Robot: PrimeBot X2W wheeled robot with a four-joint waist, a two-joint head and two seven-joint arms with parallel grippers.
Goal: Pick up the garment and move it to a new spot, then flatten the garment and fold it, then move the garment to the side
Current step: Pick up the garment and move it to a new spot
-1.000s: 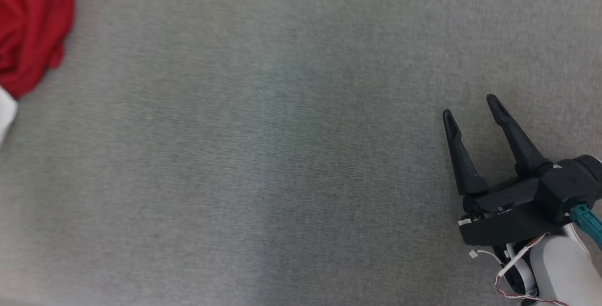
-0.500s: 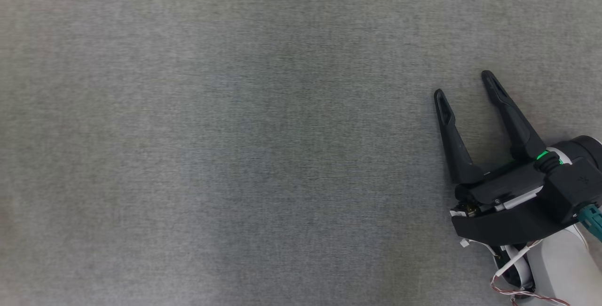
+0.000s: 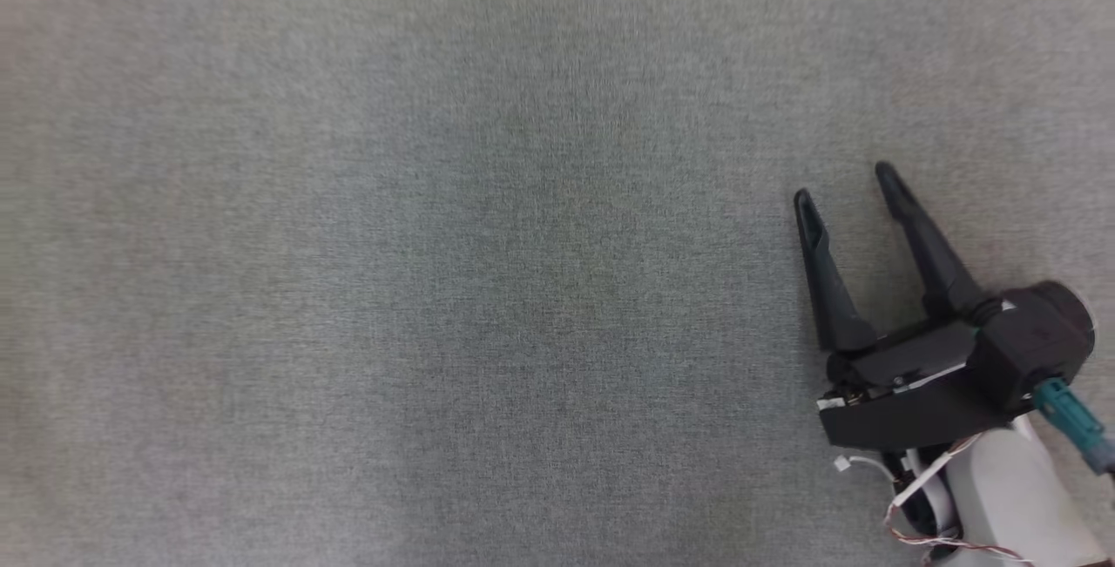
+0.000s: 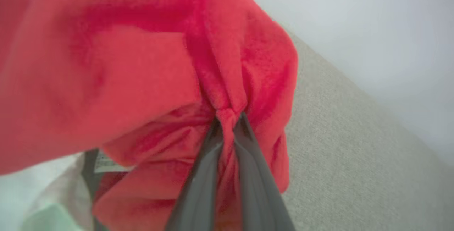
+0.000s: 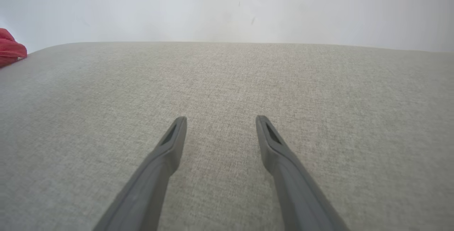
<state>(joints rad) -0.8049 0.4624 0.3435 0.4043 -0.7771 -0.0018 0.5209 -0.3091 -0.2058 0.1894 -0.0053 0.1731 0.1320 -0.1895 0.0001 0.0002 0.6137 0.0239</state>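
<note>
The garment (image 4: 142, 75) is a bunched red cloth that takes up most of the left wrist view, with a white label (image 4: 106, 161) at its lower edge. My left gripper (image 4: 228, 117) is shut on a pinched fold of it, red fabric squeezed between the two fingers. A small red edge of the garment (image 5: 10, 50) also peeks in at the far left of the right wrist view. My right gripper (image 3: 843, 185) stands open over bare grey cloth at the right of the head view, nothing between its fingers (image 5: 175, 135).
A grey woven surface (image 3: 435, 288) stretches across the head view. Its far edge (image 5: 227, 43) meets a pale wall in the right wrist view. Pale white and green material (image 4: 46, 209) lies below the garment in the left wrist view.
The head camera has shifted, so the red garment at the left edge has dropped out of its picture. The right gripper stays open at the right.
</note>
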